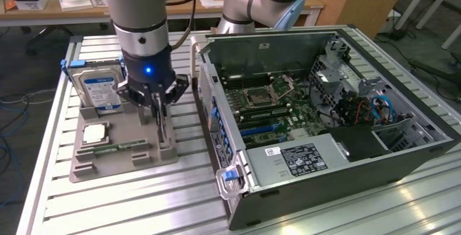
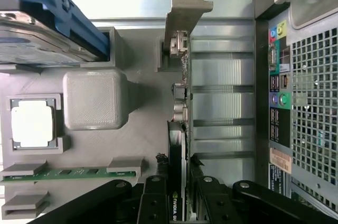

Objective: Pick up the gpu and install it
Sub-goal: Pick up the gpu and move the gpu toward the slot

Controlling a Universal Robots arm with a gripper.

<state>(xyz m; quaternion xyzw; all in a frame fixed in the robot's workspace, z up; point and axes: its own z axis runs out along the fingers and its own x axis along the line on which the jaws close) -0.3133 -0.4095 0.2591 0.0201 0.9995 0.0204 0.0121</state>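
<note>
On tray (image 2: 105, 155): one gpu (image 2: 178, 123) (on edge) pinched by tool (image 2: 178, 184); one hard drive (image 2: 37, 44) alongside.

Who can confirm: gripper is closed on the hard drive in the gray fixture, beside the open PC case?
Wrong part. The gripper is closed on the gpu, standing on edge in the gray fixture, beside the open PC case; the wrist view shows it. The hard drive stands apart in its own slot.

thin dark silver-bracketed gpu (image 2: 179, 109), on edge in grey holder (image 2: 95, 147)
</note>
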